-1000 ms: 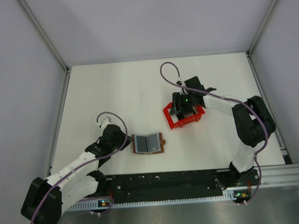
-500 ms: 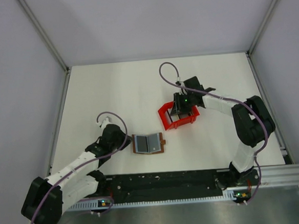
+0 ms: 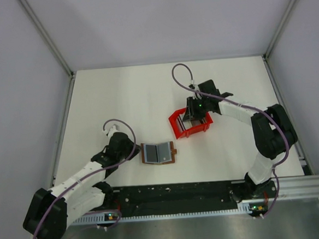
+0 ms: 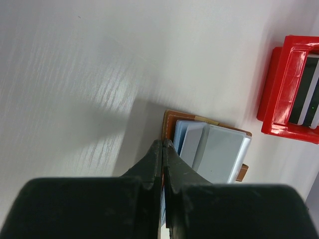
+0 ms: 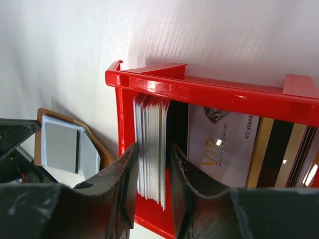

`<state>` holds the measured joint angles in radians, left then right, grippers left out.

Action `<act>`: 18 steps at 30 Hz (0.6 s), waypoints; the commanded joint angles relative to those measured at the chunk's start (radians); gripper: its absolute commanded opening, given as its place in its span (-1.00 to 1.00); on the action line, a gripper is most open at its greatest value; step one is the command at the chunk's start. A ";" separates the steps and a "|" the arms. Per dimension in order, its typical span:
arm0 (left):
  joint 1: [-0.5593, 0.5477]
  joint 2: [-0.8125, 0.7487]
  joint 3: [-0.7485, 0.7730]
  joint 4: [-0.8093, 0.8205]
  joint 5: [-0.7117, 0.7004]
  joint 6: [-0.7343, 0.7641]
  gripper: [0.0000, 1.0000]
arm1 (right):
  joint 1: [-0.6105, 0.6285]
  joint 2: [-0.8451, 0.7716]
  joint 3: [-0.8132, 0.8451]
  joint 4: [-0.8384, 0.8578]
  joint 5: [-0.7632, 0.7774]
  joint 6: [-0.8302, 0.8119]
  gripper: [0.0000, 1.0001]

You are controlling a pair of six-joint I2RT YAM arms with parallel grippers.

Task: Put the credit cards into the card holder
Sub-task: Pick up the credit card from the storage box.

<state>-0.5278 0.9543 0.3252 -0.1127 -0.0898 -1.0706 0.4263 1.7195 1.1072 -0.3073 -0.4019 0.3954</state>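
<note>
The card holder (image 3: 158,153) lies open on the table, brown with grey pockets (image 4: 214,149), and also shows at the left of the right wrist view (image 5: 62,144). My left gripper (image 4: 163,143) is shut, its tips resting at the holder's left edge (image 3: 134,152). Inside the red bin (image 3: 176,124) my right gripper (image 5: 153,148) is shut on a stack of credit cards (image 5: 149,124) standing on edge. More cards lean in the bin beside it: a pale VIP card (image 5: 219,144) and gold and dark ones (image 5: 279,149).
The red bin (image 5: 199,87) sits skewed on the white table, right of and beyond the holder, and its corner shows in the left wrist view (image 4: 279,89). Grey walls and metal frame rails enclose the table; the arm bases line the near edge.
My right gripper's jaws have closed in on the card stack, and the red bin has slid and turned a little to the left. The left arm and holder have not moved.
</note>
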 commanded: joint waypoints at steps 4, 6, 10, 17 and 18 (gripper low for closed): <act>0.006 0.006 -0.008 0.048 0.009 0.011 -1.00 | -0.009 -0.003 0.056 0.030 -0.124 0.005 -0.35; 0.008 0.006 -0.009 0.051 0.010 0.011 -1.00 | -0.011 0.009 0.054 0.028 -0.123 0.011 -0.25; 0.009 0.009 -0.009 0.053 0.012 0.014 -1.00 | -0.001 0.023 0.057 0.019 -0.091 0.014 -0.24; 0.012 0.012 -0.011 0.056 0.018 0.014 -1.00 | 0.003 0.032 0.065 0.007 -0.113 0.011 -0.21; 0.012 0.011 -0.012 0.056 0.019 0.014 -1.00 | 0.003 0.029 0.066 0.007 -0.120 0.011 -0.21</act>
<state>-0.5220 0.9604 0.3248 -0.1040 -0.0780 -1.0702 0.4232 1.7500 1.1221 -0.3073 -0.4915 0.4053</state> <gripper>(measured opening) 0.010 0.391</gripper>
